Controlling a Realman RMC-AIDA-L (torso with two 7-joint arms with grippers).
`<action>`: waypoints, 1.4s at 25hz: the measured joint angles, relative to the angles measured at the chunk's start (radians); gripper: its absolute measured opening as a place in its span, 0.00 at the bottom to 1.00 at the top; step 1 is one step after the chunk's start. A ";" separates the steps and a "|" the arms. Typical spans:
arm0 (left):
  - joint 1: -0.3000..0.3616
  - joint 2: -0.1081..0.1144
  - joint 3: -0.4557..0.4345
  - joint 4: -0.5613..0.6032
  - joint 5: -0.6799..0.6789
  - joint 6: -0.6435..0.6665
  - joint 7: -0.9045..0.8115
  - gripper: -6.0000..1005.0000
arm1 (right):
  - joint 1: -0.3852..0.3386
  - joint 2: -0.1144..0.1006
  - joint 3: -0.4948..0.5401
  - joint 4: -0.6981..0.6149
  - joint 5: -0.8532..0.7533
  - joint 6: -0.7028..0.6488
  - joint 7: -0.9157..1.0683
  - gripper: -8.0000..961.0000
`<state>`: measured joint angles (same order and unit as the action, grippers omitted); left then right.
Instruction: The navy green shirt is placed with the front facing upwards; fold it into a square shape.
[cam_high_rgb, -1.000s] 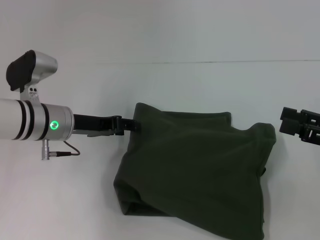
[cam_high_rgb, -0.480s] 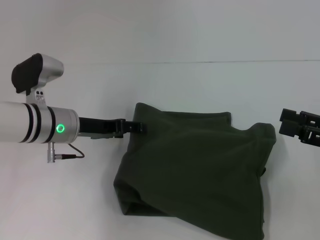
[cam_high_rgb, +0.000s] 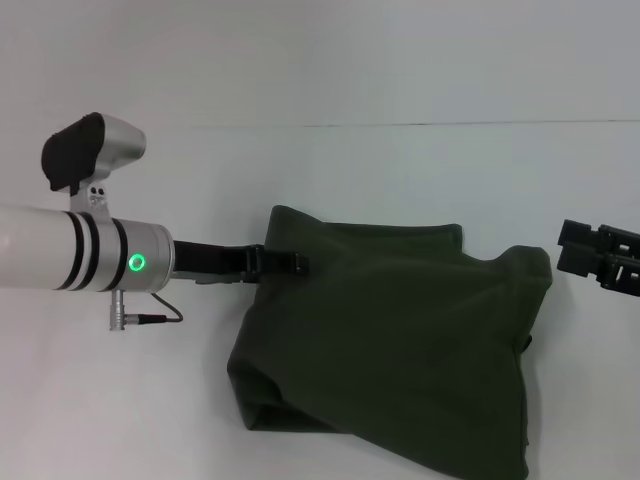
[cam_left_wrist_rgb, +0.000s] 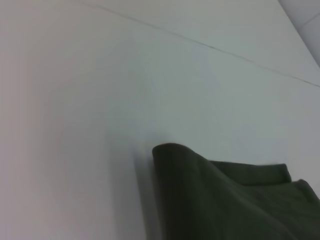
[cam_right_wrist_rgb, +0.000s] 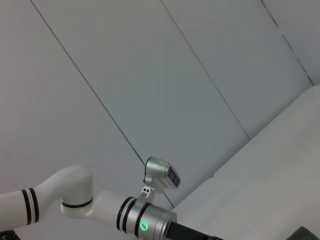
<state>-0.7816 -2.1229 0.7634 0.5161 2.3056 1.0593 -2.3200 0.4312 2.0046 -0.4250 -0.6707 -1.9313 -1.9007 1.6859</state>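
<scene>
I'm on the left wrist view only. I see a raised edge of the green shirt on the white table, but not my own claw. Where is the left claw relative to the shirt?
Observer: In the head view, the left claw is at the far left corner of the navy green shirt, with its tip over the cloth's edge.
Operator: And the right claw?
Observer: The right claw is off the shirt's right side, apart from the cloth.
Operator: Is the shirt square yet?
Observer: No. It lies folded over but lopsided, with a flap sticking out on its right side.
</scene>
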 joint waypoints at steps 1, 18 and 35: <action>-0.002 0.000 0.000 -0.006 0.000 0.001 -0.001 0.88 | 0.000 0.000 0.000 0.001 0.000 0.000 0.000 0.81; -0.012 -0.009 0.013 -0.019 -0.004 0.001 0.023 0.82 | 0.001 -0.002 -0.003 0.008 -0.002 0.004 -0.004 0.81; -0.016 -0.012 0.012 -0.016 -0.008 -0.004 0.080 0.08 | 0.011 -0.003 -0.003 0.008 -0.002 0.008 -0.001 0.81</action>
<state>-0.7974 -2.1352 0.7759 0.5005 2.2975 1.0553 -2.2403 0.4420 2.0015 -0.4280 -0.6626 -1.9328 -1.8922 1.6850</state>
